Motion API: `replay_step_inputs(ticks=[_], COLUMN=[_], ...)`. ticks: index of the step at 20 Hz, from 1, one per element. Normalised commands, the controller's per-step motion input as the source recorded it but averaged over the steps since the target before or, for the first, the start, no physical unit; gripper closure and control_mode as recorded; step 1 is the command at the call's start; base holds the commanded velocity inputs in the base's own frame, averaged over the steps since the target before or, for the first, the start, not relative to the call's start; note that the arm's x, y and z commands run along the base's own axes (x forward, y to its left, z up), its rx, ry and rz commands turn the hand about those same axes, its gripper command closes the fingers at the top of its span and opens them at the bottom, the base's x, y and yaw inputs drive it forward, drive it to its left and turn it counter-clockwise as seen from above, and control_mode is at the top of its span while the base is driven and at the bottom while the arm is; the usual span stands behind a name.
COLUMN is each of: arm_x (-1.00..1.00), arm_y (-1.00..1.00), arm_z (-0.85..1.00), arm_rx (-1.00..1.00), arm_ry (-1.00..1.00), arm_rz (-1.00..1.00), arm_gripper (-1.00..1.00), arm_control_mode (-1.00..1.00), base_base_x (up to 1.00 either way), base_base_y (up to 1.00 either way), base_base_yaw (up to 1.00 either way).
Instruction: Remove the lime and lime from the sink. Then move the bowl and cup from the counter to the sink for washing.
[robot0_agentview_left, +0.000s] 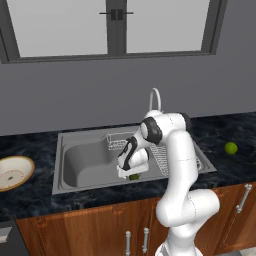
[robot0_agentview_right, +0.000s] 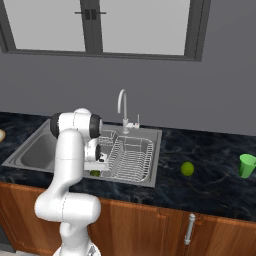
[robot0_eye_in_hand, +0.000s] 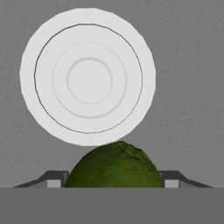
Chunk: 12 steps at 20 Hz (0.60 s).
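End effector (robot0_eye_in_hand: 113, 183) grips one dark lime (robot0_eye_in_hand: 114, 166); second lime (robot0_agentview_right: 187, 168) on counter (robot0_agentview_right: 215, 175).

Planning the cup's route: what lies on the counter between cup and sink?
In the right base view, the brighter lime lies between the cup and the sink.

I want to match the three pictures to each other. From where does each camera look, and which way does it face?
Left base view: behind the arm's left, facing the sink; the arm rises at lower right, gripper over the dark lime.
Right base view: behind its right, facing the wire rack; the arm rises at lower left.
Hand view: on the hand, facing the white drain; fingertips flank the lime.
Both base views share the bright lime on the counter.
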Motion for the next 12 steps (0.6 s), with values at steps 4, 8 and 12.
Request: replay_step_inputs(ticks=[4, 8, 12], arm_x=[-0.01, -0.10, -0.12], arm_y=[0.00, 0.00, 0.00], arm_z=[0.01, 0.20, 0.32], arm_rx=[0.02, 0.07, 0.07], arm_ry=[0.00, 0.00, 0.00], arm_rz=[0.00, 0.00, 0.00], arm_gripper=[1.00, 1.00, 1.00], arm_control_mode=[-1.00, -1.00, -1.00], base_base_x=[0.00, 0.00, 0.00], base_base_y=[0.00, 0.00, 0.00], base_base_yaw=[0.00, 0.00, 0.00])
